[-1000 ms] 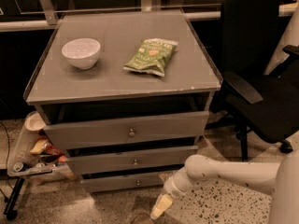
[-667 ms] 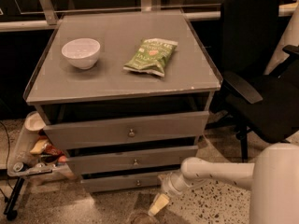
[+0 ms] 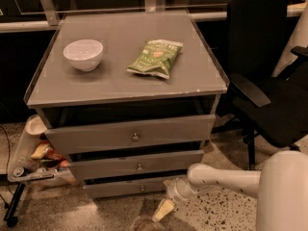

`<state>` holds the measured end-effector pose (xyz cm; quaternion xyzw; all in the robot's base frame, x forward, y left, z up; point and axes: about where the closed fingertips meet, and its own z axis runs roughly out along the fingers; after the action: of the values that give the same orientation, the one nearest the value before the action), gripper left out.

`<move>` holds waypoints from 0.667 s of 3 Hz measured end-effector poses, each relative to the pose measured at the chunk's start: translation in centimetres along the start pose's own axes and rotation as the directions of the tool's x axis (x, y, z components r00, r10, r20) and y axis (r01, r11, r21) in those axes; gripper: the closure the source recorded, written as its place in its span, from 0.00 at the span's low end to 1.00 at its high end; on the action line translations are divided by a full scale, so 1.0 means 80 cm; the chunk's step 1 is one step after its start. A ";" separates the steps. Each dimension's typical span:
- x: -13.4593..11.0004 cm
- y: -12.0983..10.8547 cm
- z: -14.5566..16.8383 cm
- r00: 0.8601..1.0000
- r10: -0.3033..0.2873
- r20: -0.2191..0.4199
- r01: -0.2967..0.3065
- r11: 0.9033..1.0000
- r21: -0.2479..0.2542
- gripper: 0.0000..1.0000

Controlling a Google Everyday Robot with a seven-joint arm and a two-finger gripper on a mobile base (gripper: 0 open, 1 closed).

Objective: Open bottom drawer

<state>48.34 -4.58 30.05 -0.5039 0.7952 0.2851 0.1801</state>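
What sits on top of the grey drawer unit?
A white bowl and a green snack bag, apart. Anything beneath the bag is covered. The gripper hangs near the floor, by the bottom drawer.

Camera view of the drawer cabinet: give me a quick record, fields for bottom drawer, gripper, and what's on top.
bottom drawer: lowest of three, looks shut
gripper: near the floor, below and right of its knob, not touching it
cabinet top: white bowl left, green snack bag right
beside: black office chair, right
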 end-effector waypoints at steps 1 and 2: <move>0.011 -0.035 0.016 0.999 0.028 0.034 -0.030 0.998 0.058 0.00; 0.024 -0.065 0.025 0.997 0.052 0.059 -0.058 0.992 0.111 0.00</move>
<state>52.21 -6.41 26.01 -0.4626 0.8182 0.2589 0.2226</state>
